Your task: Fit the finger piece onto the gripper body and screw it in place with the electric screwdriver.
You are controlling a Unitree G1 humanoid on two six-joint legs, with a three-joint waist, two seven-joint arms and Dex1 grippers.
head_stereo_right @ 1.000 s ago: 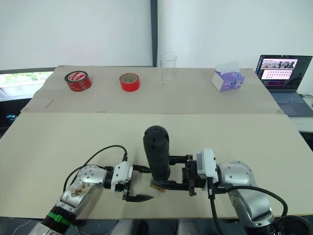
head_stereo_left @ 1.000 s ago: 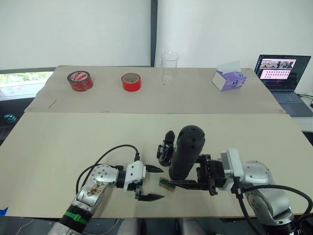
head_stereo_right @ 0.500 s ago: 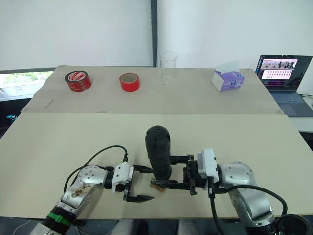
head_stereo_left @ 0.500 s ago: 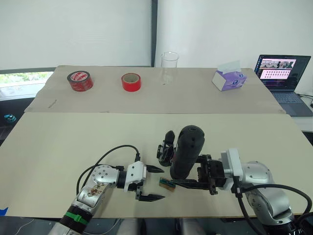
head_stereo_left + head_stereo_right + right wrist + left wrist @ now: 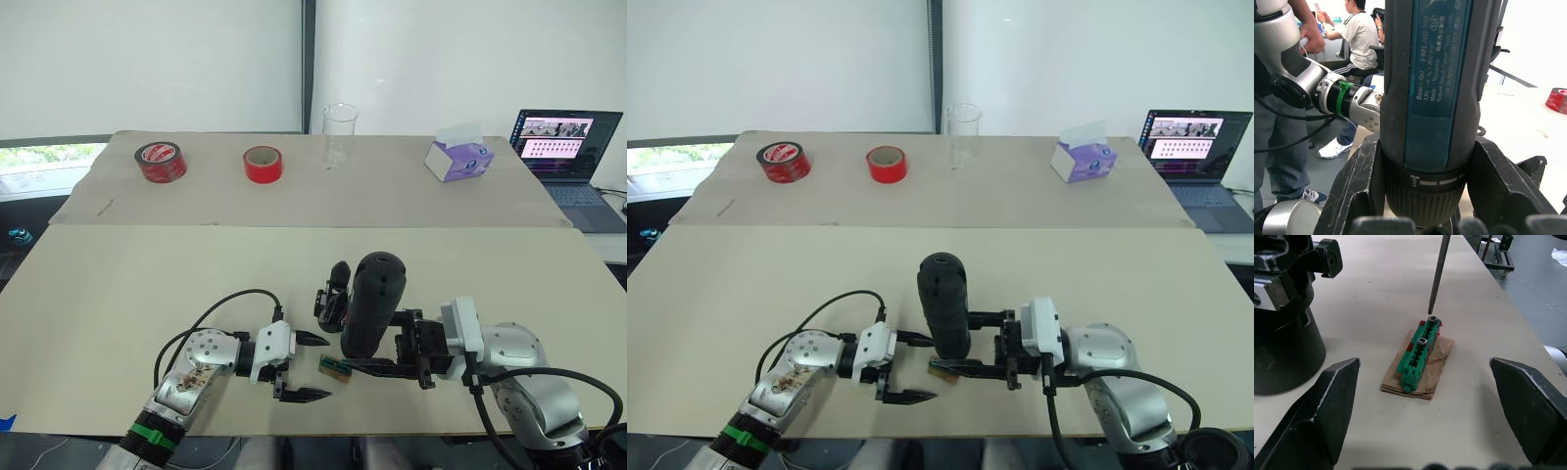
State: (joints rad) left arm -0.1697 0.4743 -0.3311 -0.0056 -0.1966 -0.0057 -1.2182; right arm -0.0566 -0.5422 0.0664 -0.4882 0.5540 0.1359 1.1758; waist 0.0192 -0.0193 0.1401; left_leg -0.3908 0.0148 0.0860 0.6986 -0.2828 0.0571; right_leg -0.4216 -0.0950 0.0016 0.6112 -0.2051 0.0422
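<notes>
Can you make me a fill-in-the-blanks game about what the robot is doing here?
1. The right gripper holds the electric ____.
2. The left gripper is ____, holding nothing.
3. The metal bit points at a screw on the small ____ block.
4. Two rolls of red ____ sit far back on the table.

Missing words: screwdriver, open, green, tape

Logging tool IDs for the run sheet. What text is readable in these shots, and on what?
"Bosch GU", "3 601", "3,6V", "Made in Malaysia": label on the electric screwdriver held in the right claw.
Further lines of that label: too blurred to read.
Print on the red tape roll: too small.
Laptop screen: too small.
</notes>
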